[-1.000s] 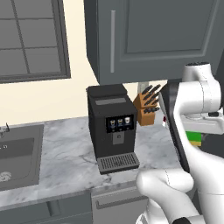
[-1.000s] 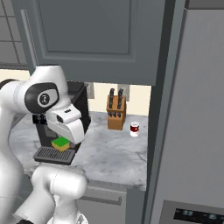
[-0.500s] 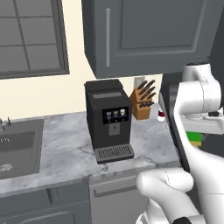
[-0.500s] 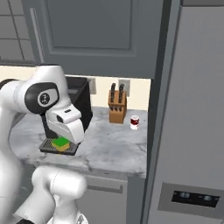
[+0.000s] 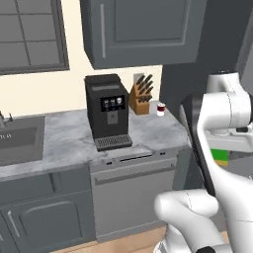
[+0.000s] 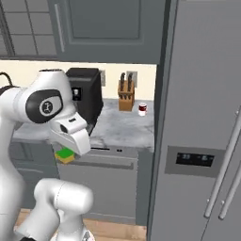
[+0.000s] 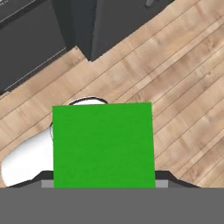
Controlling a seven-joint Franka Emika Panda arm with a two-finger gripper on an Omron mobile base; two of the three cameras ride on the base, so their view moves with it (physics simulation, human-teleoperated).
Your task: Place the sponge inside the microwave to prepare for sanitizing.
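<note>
**Insp:** Sponge (image 7: 103, 144) status first, then the rest big to small.

**Asst:** Sponge is up in the air, clamped in the gripper (image 6: 66, 151), carried over the wood floor (image 7: 175, 78) in front of the cabinets. Hand view: green face dead centre, floor planks behind it. Right base view: green top w/ yellow layer peeking out under the white hand at abt 8 o'clock. Left base view: green-yellow sliver at 3 o'clock behind the arm.

**Insp:** Jaws?

**Asst:** Grasping the sponge, part-spread round it; fingertips themselves visible on both sides of the block.

**Insp:** Surroundings, largest down.

**Asst:** Fridge (image 6: 202, 117), grey, takes the 3 o'clock half of right base view. Upper cabinets (image 5: 143, 29) at 12. Marble counter (image 5: 64, 133) w/ dishwasher (image 5: 133, 192) under it. Sink (image 5: 17, 143) at 9 o'clock in left base view. Black coffee machine (image 5: 106, 111) upright on counter, centre. Knife block (image 5: 142, 96) just beside it toward 2 o'clock, against the wall. Small red-white cup (image 5: 160, 109) near the block, at counter end next to the fridge side.
</note>
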